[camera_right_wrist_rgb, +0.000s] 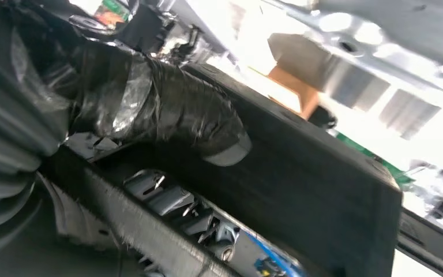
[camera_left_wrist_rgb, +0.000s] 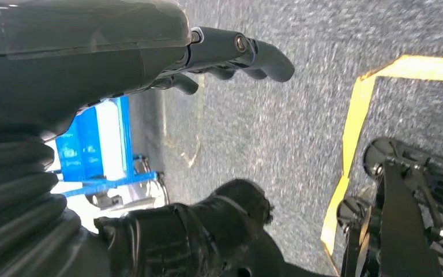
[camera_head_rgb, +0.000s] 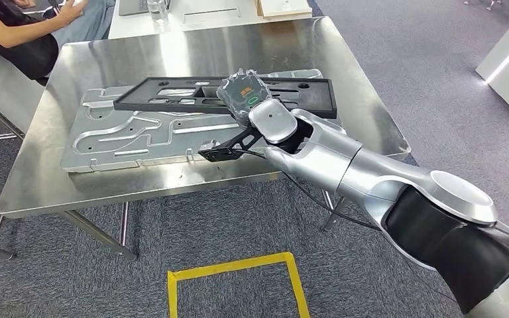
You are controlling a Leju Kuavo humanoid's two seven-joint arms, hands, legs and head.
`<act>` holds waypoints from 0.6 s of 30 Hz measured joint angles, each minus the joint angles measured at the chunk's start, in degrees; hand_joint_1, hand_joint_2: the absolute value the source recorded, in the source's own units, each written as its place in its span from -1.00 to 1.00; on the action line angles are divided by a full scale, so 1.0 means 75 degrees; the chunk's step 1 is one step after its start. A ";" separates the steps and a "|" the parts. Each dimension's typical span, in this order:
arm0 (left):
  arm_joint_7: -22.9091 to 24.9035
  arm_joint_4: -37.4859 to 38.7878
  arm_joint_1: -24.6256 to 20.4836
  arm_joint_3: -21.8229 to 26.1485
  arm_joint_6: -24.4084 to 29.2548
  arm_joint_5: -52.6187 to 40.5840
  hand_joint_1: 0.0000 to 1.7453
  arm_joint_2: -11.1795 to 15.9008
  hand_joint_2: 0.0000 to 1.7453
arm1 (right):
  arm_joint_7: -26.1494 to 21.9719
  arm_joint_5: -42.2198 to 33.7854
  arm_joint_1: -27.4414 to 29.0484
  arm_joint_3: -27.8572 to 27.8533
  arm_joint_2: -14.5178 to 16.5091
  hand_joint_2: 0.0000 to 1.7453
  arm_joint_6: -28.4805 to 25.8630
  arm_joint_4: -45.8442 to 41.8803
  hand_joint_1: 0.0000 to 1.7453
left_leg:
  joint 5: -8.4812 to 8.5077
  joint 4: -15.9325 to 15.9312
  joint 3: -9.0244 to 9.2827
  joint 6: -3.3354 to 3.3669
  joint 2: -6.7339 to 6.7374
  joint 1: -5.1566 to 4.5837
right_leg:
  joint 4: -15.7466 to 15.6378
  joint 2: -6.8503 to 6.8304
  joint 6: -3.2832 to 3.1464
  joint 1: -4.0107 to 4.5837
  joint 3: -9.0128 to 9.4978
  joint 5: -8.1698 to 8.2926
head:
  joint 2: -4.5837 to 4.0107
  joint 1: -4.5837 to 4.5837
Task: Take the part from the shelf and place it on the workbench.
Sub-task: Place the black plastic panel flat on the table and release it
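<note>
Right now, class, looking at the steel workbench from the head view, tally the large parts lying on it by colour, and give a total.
Black: 1, the long black rectangular plastic frame, held by the right hand.
Silver: 1, the flat silver metal plate with grooves lying under it.
Total: 2 parts on the steel workbench.

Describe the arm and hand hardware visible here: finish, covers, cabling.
Right arm: silver metallic shells, rounded joint caps, a black fabric-like sleeve over the upper segment and a thin black cable along its underside. Right hand is wrapped in clear, crinkled plastic; in the right wrist view its thumb looks dark under shiny film beside a grey ribbed cover. Left hand: dark grey fingers, same ribbed cover.
</note>
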 joint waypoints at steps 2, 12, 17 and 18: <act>-0.0019 0.0001 -0.0002 -0.0003 -0.0012 -0.0001 -1.00 0.0000 1.00 | -0.0020 -0.0003 0.0008 0.0003 0.0022 1.00 0.0001 0.0036 1.00 | 0.0019 -0.0127 0.0114 0.0067 0.0016 0.0039 | 0.0127 -0.0009 0.0072 0.0012 -0.0035 -0.0099 | 0.0000 0.0014; -0.0050 0.0004 0.0013 -0.0007 -0.0103 -0.0009 -1.00 0.0039 1.00 | -0.0039 -0.0106 0.0080 0.0042 0.0026 1.00 -0.0035 0.0171 1.00 | -0.0368 0.0142 0.0255 0.0048 0.0003 0.0082 | 0.0419 -0.0078 0.0201 -0.0105 -0.0628 0.0319 | -0.0001 0.0052; -0.0044 0.0006 0.0017 -0.0014 -0.0120 -0.0008 -1.00 0.0074 1.00 | -0.0008 -0.0163 0.0112 0.0043 0.0004 1.00 -0.0052 0.0194 1.00 | -0.0551 0.0313 0.0203 -0.0110 0.0008 0.0082 | 0.0232 -0.0045 -0.0035 -0.0093 -0.0494 0.0248 | 0.0001 0.0023; -0.0042 0.0006 0.0017 -0.0015 -0.0121 -0.0006 -1.00 0.0079 1.00 | 0.0008 -0.0164 0.0111 0.0043 -0.0002 1.00 -0.0053 0.0198 1.00 | -0.0681 0.0551 0.0097 -0.0146 0.0009 0.0089 | 0.0217 -0.0038 -0.0074 -0.0112 -0.0464 0.0241 | 0.0001 0.0012</act>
